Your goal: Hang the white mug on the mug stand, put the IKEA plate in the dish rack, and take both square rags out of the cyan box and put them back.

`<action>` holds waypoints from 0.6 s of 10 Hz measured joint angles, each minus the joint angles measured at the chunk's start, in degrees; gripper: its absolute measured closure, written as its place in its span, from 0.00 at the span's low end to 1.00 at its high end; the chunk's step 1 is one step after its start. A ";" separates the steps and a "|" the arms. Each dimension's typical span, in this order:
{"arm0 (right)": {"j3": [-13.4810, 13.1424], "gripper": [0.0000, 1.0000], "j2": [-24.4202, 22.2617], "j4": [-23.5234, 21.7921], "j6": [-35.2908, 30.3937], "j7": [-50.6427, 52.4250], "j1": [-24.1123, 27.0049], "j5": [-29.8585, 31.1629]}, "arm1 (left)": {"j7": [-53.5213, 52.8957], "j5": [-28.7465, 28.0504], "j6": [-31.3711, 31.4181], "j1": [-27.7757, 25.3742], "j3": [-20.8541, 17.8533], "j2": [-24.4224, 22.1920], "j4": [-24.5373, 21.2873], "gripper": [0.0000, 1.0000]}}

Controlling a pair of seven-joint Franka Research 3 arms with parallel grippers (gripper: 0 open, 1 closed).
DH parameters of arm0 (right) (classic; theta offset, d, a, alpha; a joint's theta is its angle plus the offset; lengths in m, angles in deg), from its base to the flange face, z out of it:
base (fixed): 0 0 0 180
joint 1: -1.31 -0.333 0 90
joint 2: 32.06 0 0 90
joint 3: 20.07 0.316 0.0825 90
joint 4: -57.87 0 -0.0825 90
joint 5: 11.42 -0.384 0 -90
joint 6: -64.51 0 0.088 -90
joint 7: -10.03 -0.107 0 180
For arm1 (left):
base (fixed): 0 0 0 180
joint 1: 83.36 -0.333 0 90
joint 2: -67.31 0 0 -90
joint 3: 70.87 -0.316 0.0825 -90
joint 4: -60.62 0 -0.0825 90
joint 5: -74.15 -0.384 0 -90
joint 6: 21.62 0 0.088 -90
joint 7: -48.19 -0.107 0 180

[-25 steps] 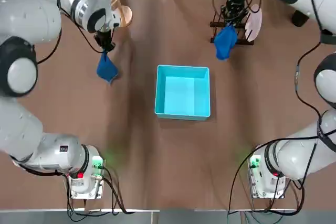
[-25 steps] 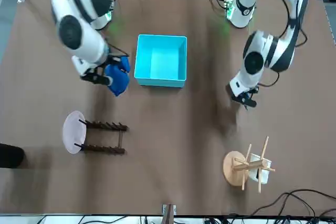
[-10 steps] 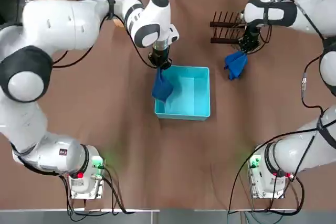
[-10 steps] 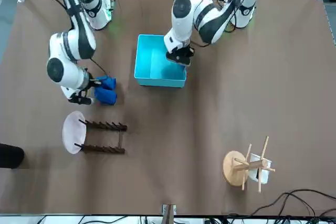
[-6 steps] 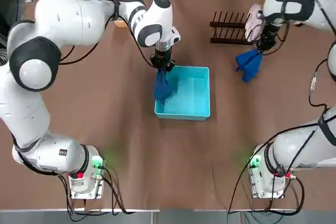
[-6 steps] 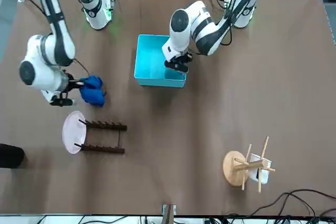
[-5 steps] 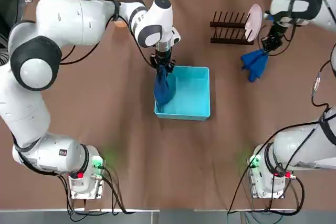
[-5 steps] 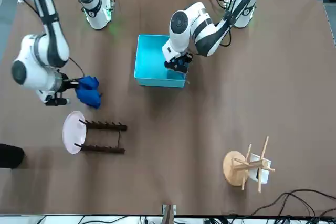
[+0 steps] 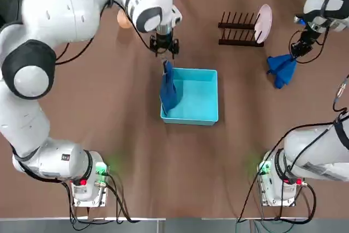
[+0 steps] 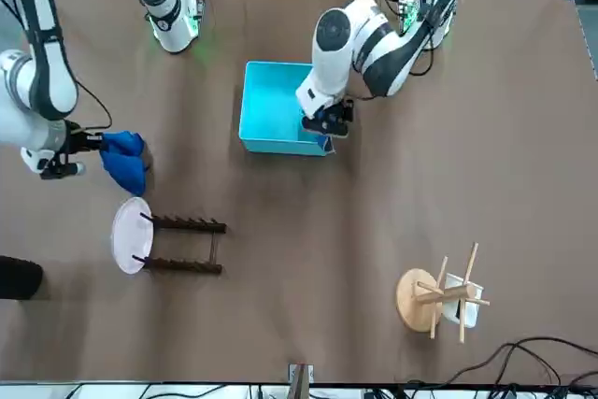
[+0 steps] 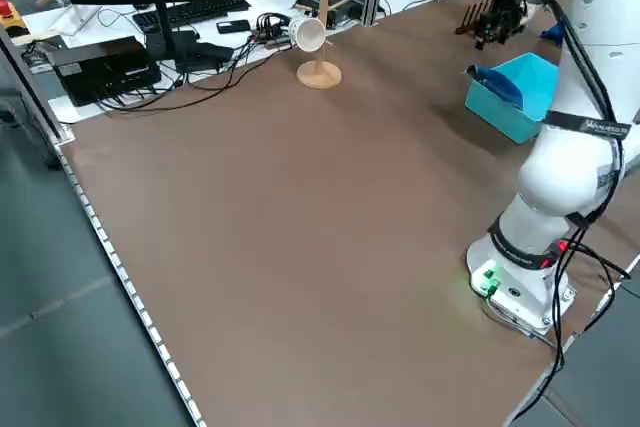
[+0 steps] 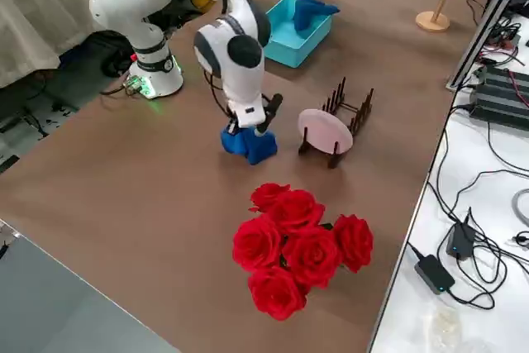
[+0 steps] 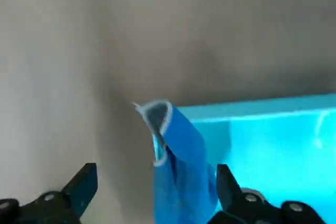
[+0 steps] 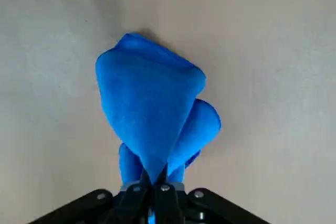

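- cyan box (image 9: pixel 190 96) – mid-table, between the arms; the home for both rags, so it sits within reach of either
- dish rack (image 9: pixel 236 27) – far side, toward the right arm, with the IKEA plate (image 9: pixel 264 23) upright at its end: that step looks done
- mug stand (image 10: pixel 435 298) – far side on the left arm's half, the white mug (image 10: pixel 463 301) on a peg, likewise done
- first square rag (image 9: pixel 168 86) – draped over the box's wall on the left arm's side, mostly inside
- left gripper (image 9: pixel 164 47) – just above that rag, fingers spread and empty; the rag appears released
- second square rag (image 9: pixel 281 68) – dangling well clear of the box, out by the plate, pinched by the right gripper (image 14: pixel 156 183), jaws pressed together on its corner; its return is judged outstanding
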 joint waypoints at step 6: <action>1.61 0.97 0.11 -0.93 3.23 -15.18 -11.56 -0.33 | 2.86 -3.71 -0.23 8.79 -0.89 8.19 -1.68 0.75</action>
